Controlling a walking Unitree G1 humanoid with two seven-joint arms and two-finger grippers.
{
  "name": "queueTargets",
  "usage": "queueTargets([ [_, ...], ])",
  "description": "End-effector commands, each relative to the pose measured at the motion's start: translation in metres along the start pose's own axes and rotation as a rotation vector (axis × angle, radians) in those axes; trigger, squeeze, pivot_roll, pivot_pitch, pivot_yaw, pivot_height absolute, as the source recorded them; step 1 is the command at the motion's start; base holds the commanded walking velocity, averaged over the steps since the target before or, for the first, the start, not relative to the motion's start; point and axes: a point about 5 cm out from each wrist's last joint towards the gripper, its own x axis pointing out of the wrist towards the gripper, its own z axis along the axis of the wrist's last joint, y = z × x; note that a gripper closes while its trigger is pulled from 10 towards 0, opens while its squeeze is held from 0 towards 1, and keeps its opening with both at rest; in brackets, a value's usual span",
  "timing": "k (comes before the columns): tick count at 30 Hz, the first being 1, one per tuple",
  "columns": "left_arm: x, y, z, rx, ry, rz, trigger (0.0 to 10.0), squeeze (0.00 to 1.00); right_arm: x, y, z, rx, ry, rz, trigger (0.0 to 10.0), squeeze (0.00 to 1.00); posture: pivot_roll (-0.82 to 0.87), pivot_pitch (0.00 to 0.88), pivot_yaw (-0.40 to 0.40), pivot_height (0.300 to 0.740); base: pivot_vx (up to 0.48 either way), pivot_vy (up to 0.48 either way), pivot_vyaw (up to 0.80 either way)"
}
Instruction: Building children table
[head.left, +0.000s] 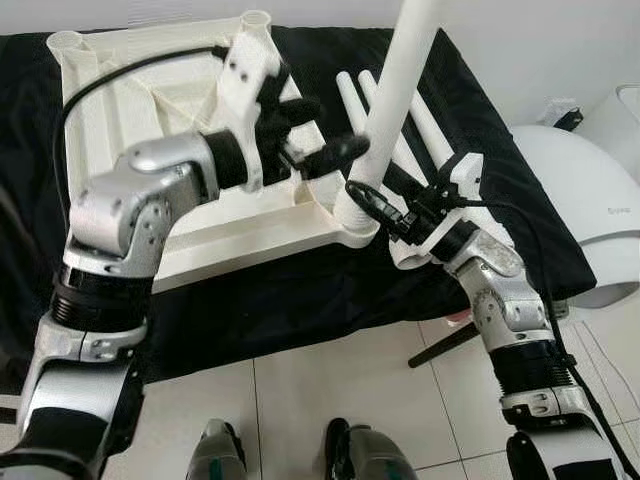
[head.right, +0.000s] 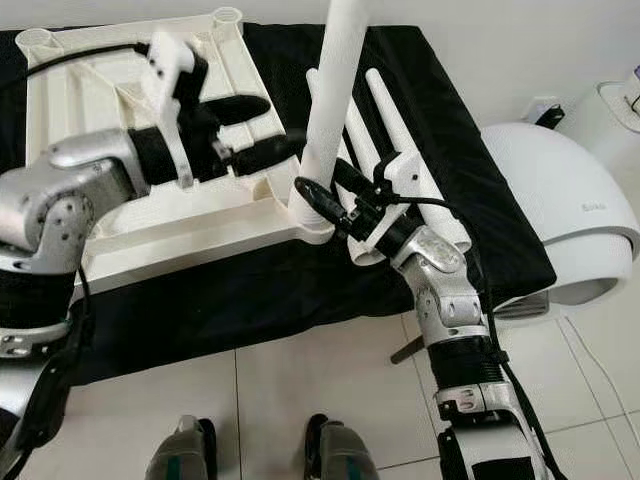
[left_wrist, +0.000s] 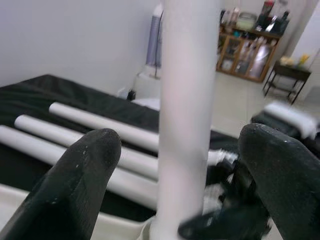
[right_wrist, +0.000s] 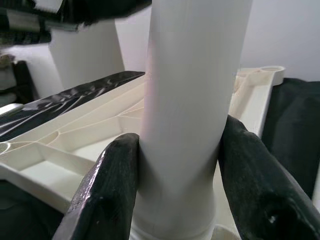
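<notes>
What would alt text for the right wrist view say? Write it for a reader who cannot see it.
The right gripper is shut on an upright white table leg, one black finger on each side, just above the corner socket of the upturned white tabletop, which lies on a black cloth.

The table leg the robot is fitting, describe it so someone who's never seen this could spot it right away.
Find the black-covered surface with the upturned white tabletop lying on it. At the tabletop's near corner on the robot's right, one white table leg stands upright in a socket, gripped near its base by the right tool. The other legs lie flat beside it.
</notes>
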Motion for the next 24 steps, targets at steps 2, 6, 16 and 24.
queueTargets([
  [2, 0.005, -0.004, 0.003, -0.04, -0.017, -0.073, 10.0, 0.0, 0.002, 0.001, 0.002, -0.005, 0.007, 0.046, 10.0, 0.0, 0.08, 0.179, -0.055, 0.74, 0.0, 0.0, 0.0],
  [6, 0.01, -0.008, 0.01, -0.082, -0.052, -0.118, 10.0, 0.0, 0.003, 0.003, 0.002, -0.014, 0.019, 0.082, 10.0, 0.0, 0.08, 0.175, -0.054, 0.74, 0.0, 0.0, 0.0],
  [16, 0.019, -0.012, 0.002, -0.114, 0.017, -0.154, 10.0, 0.0, 0.006, 0.004, 0.004, -0.045, 0.04, 0.16, 10.0, 0.0, 0.08, 0.165, -0.049, 0.74, 0.0, 0.0, 0.0],
  [24, 0.023, -0.01, 0.006, -0.117, 0.043, -0.158, 10.0, 0.0, 0.008, 0.005, 0.004, -0.064, 0.059, 0.21, 10.0, 0.0, 0.09, 0.172, -0.046, 0.74, 0.0, 0.0, 0.0],
])
